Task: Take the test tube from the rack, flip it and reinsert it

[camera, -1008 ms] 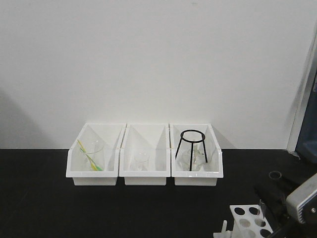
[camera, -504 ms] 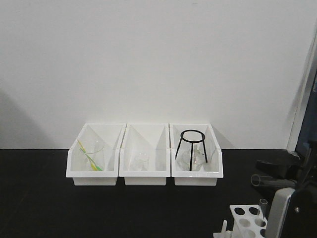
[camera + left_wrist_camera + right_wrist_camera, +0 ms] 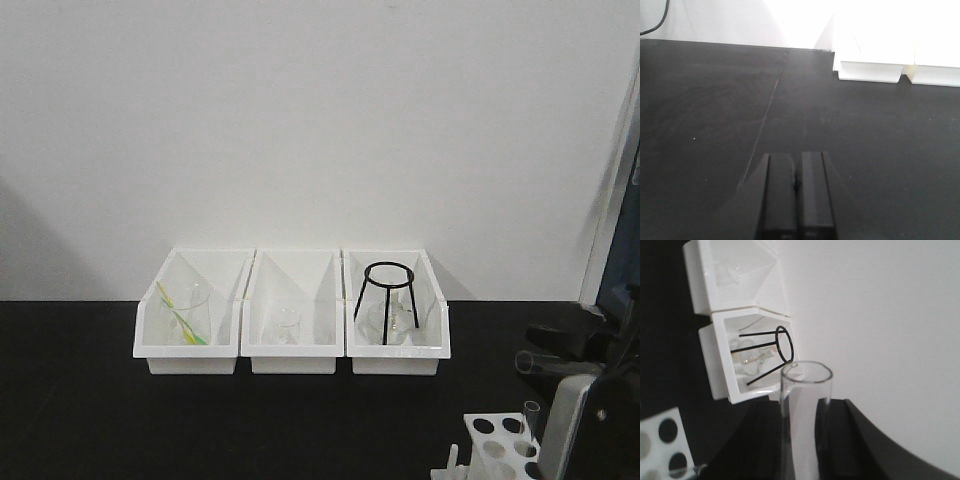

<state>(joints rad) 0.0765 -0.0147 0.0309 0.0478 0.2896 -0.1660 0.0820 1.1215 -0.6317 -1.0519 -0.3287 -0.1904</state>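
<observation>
My right claw [image 3: 805, 412] is clamped on the test tube [image 3: 806, 385], held clear at about one o'clock from the rack [image 3: 500, 445]. My left claw [image 3: 796, 200] sits pressed together over the black table [image 3: 700, 100].

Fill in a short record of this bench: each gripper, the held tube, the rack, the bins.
Left gripper: shut, empty, over the black table
Right gripper: shut on the test tube, open rim pointing outward
Rack: one other tube standing in it
Bins: three, holding glassware; right one has a black tripod
</observation>
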